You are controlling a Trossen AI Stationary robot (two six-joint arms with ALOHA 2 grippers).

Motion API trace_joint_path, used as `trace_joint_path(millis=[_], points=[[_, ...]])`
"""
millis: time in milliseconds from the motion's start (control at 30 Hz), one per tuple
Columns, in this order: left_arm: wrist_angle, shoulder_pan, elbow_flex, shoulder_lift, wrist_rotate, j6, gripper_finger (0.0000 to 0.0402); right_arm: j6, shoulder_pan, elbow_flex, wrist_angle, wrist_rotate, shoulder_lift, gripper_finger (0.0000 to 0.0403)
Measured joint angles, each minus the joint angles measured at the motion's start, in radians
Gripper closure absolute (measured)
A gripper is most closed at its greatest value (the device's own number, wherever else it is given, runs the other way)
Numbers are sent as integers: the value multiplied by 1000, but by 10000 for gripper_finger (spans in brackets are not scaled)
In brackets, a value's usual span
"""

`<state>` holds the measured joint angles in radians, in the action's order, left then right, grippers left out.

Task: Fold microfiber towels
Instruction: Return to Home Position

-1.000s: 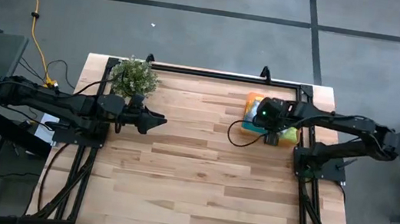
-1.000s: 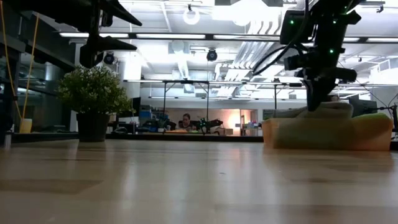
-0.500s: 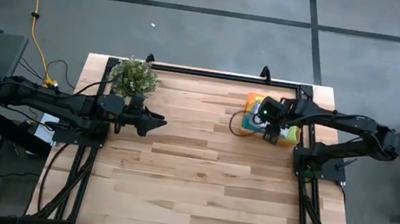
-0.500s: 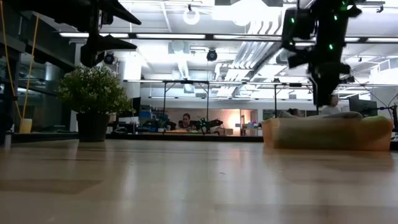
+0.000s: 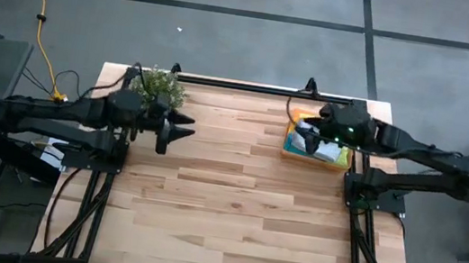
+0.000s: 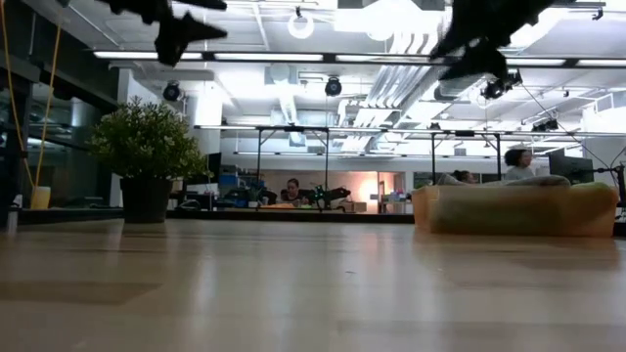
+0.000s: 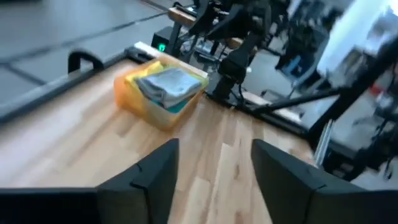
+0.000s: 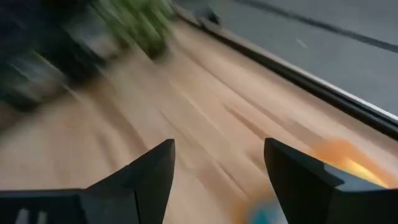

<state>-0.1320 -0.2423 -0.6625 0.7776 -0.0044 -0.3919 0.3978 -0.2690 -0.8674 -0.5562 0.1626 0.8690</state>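
several towels (image 7: 168,84) stacked in tray (image 7: 140,102), right gripper (image 8: 219,144) spread above, left gripper (image 7: 215,144) spread beside plant (image 5: 158,90)

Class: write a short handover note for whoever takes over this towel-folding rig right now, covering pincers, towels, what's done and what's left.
Left pincer: open, empty, raised near the plant.
Right pincer: open, empty, raised over the orange tray.
Towels: folded, stacked in the tray, grey one on top; none shows on the table.
Done: apparently all folding and binning.
Left: probably just parking both arms.
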Motion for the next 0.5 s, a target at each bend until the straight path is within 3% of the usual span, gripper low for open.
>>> trace_joint_path(millis=[133, 233, 300, 400, 500], points=[[-32, 12, -66, -23, -18, 118, 277, 106, 56, 81, 303, -81, -33, 164], [61, 60, -21, -71, -51, 134, 363, 122, 97, 101, 445, -154, -29, 170], [120, 95, 42, -109, -53, 115, 389, 119, 127, 101, 482, -163, -24, 184], [189, 142, 151, -181, -62, 101, 389, 100, 167, 90, 475, -162, -24, 243], [255, 172, 282, -260, -85, 67, 399, 137, 186, 72, 475, -162, -26, 355]])
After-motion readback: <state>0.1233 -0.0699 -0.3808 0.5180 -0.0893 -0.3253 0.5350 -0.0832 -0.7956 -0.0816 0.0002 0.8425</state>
